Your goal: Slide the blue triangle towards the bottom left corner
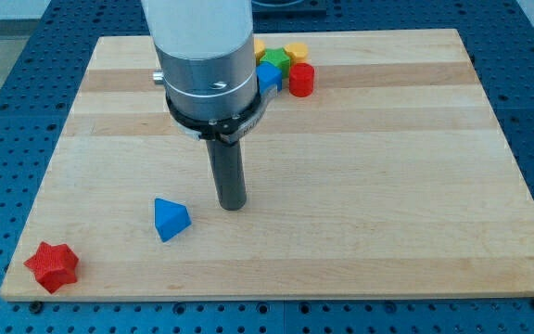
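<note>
Blue triangle point(171, 220) on wooden board point(360, 186), lower left area, my tip point(233, 206) just right of it, apart, no hand fitted, nothing held, red star point(52, 266) at bottom left corner.

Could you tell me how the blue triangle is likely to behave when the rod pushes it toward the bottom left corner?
The blue triangle looks rigid and small, so it should slide easily on the smooth wooden board. Its angled faces may make it rotate if my tip, now just to its right, pushes off-centre. It sits low, so tipping seems unlikely.
</note>
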